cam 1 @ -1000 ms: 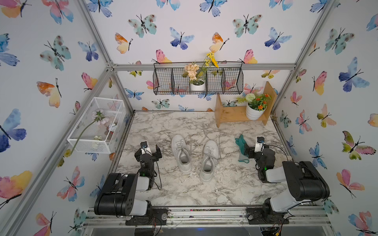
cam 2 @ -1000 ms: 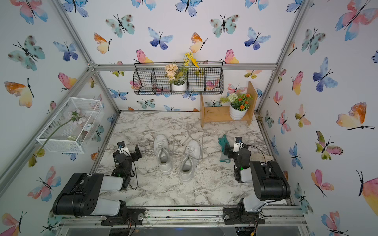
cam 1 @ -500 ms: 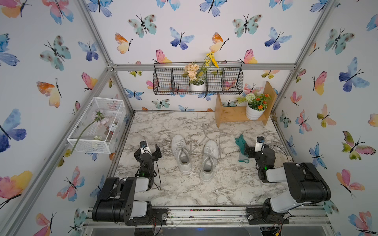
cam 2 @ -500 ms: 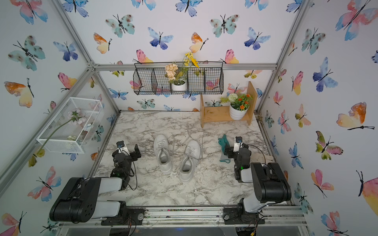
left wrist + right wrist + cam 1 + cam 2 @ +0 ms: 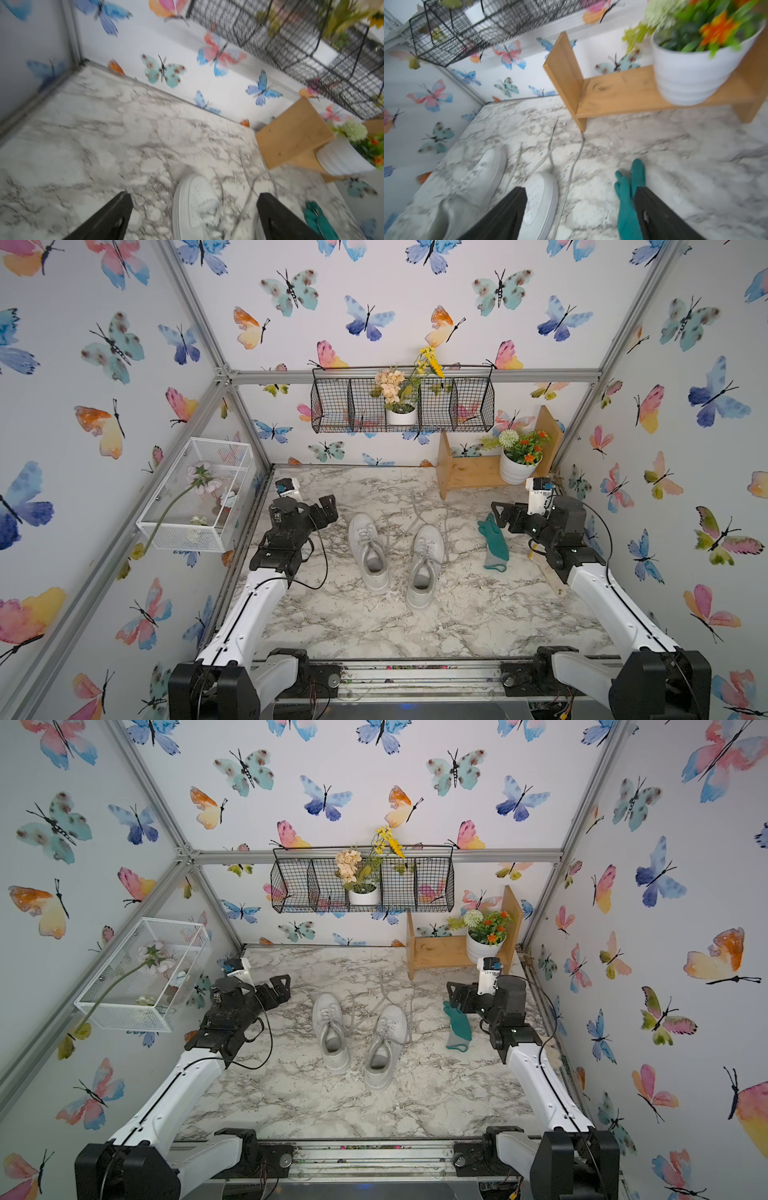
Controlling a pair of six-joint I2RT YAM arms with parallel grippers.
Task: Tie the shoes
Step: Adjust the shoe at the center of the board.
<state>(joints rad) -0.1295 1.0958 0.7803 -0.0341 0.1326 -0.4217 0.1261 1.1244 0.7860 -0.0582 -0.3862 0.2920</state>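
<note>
Butterfly-papered walls closed in a marble tabletop (image 5: 457, 622), and the shoes (image 5: 370, 551) stood side by side near its middle, not touching. Each long axis ran front to back, toes toward the back wall and heels toward the arm bases, with the toes splayed a little wider than the heels. Their laces (image 5: 549, 145) lay loose and untied, trailing over the marble toward a wooden shelf (image 5: 469, 479) that carried a white flower pot (image 5: 515, 468). The left gripper (image 5: 322, 512) hung near the toe of the shoe on its side, jaws spread wide and holding nothing, with that toe in view between them. The right gripper (image 5: 505, 516) was likewise parted and empty, over the finger end of a teal-green glove (image 5: 495, 545). The glove lay between that gripper and the other shoe. On the back wall hung a black wire basket (image 5: 340, 406).
</note>
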